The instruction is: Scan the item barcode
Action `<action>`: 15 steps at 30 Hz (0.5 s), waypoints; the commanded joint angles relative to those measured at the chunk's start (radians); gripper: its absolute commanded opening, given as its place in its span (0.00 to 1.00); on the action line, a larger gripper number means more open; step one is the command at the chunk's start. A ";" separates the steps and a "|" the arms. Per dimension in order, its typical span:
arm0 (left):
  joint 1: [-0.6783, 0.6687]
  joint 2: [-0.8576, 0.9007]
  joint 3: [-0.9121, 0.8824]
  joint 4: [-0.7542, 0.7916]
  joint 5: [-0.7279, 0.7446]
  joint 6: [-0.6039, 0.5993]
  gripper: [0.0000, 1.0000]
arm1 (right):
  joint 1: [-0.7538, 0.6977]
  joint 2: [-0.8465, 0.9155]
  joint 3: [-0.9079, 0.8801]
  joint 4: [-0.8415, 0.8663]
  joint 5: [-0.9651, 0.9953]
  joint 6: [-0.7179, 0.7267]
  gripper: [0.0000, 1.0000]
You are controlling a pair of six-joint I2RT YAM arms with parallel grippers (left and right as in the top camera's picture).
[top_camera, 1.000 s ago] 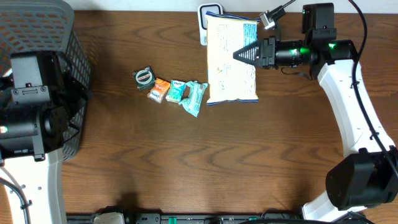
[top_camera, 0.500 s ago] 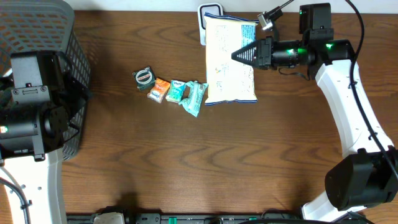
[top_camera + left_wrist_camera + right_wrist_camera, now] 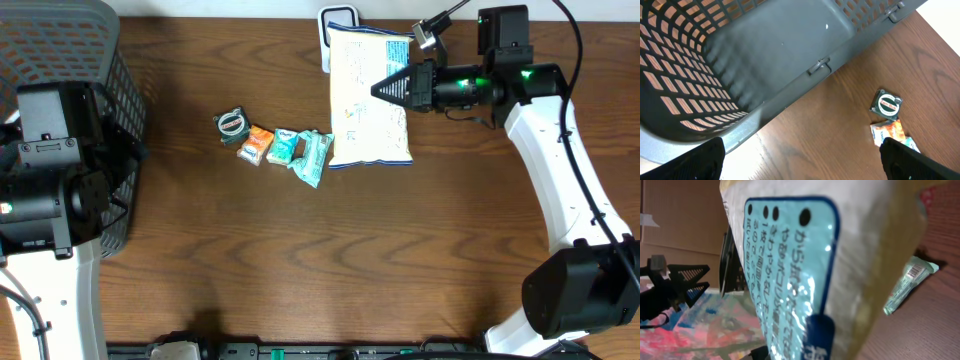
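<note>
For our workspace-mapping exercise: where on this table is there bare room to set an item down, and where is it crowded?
Free: the wide table front, below the small packets and white bag; also the strip between basket and round tin. Crowded: top centre, around the bag and right end effector.

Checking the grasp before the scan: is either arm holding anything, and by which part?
The right gripper is shut on the snack bag, pinching it at the long edge facing that arm, in the upper half. The left gripper is open and holds nothing.
</note>
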 commanded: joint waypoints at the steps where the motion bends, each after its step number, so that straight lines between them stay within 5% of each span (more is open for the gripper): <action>1: 0.005 0.001 -0.005 -0.003 -0.010 -0.016 0.98 | 0.014 0.001 0.004 0.003 -0.024 -0.002 0.01; 4: 0.005 0.001 -0.005 -0.003 -0.010 -0.016 0.98 | 0.019 0.001 0.004 0.001 0.035 -0.002 0.01; 7: 0.005 0.001 -0.005 -0.003 -0.010 -0.016 0.98 | 0.042 0.001 0.004 -0.036 0.317 -0.001 0.01; 15: 0.005 0.001 -0.005 -0.003 -0.010 -0.016 0.98 | 0.207 0.006 0.003 -0.126 1.424 -0.030 0.01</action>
